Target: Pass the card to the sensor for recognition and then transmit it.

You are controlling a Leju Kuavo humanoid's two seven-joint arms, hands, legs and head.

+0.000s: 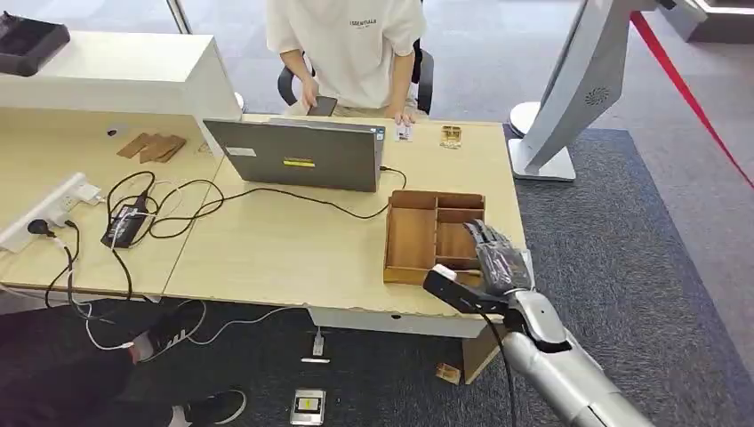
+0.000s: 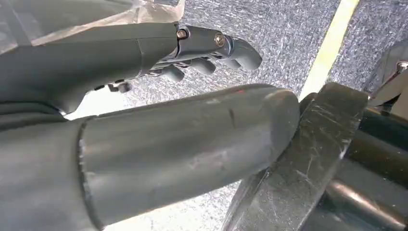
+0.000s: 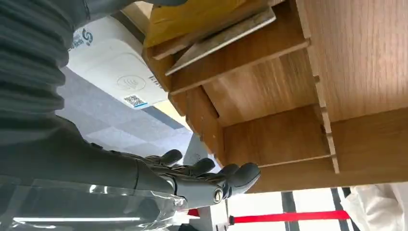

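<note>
A pale flat card [image 3: 222, 39] leans in a compartment of the wooden tray [image 1: 412, 238], next to a yellow piece [image 3: 192, 17]. My right hand [image 1: 498, 252] hovers over the tray's right side, fingers [image 3: 207, 174] stretched out and apart, with nothing between them. Just right of the tray lies a white sensor box [image 3: 113, 72] with a contactless mark and a code label. My left hand [image 2: 192, 48] hangs over grey carpet, its fingers loosely bent and empty.
A person in a white shirt [image 1: 351, 44] sits behind the desk [image 1: 267, 258] with a phone in hand. An open laptop [image 1: 298, 153] and its cables stand left of the tray. A small card [image 1: 404, 132] and a wooden piece [image 1: 452, 135] lie at the far edge. A white kiosk stand [image 1: 569, 98] rises on the right.
</note>
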